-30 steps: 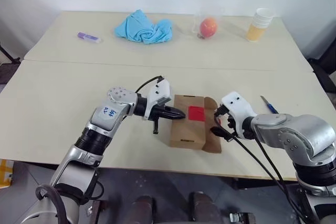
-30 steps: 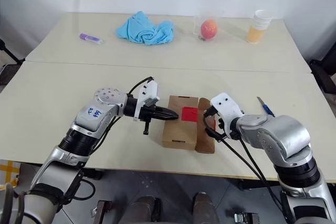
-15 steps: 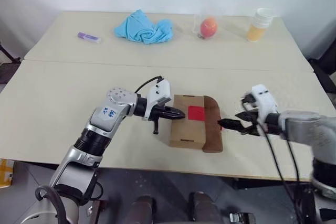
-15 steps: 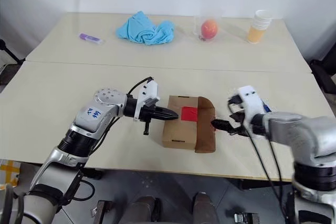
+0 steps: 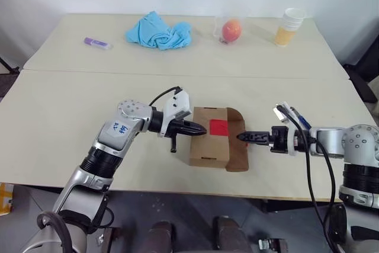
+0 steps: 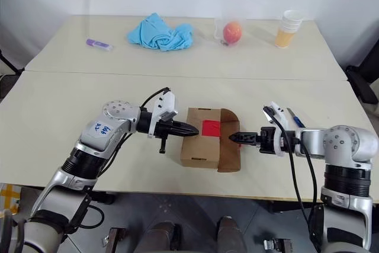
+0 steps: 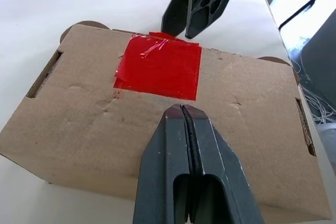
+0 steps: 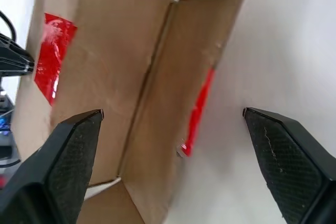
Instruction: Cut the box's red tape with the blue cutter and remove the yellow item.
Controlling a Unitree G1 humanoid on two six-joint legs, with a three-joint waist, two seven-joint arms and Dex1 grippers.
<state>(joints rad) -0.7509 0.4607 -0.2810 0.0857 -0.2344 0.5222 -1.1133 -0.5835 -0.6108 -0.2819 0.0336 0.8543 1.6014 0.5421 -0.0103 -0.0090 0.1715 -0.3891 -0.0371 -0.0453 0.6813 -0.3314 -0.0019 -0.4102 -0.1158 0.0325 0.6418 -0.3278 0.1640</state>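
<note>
Brown cardboard box point(image 5: 216, 136) lies mid-table, red tape point(image 5: 219, 127) parted, its 3 o'clock flap swung open. Yellow item unseen; removal judged outstanding. Left hand point(image 5: 200, 128), pressed together, rests on the lid at 9 o'clock. Right hand point(image 6: 235, 138), spread, reaches the open flap. Blue cutter point(image 5: 302, 118) lies beyond at 3 o'clock.

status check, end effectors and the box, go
Left end effector shut, tip on the box top. Right end effector open at the folded-out flap. Blue cutter on table, nothing blocking.
</note>
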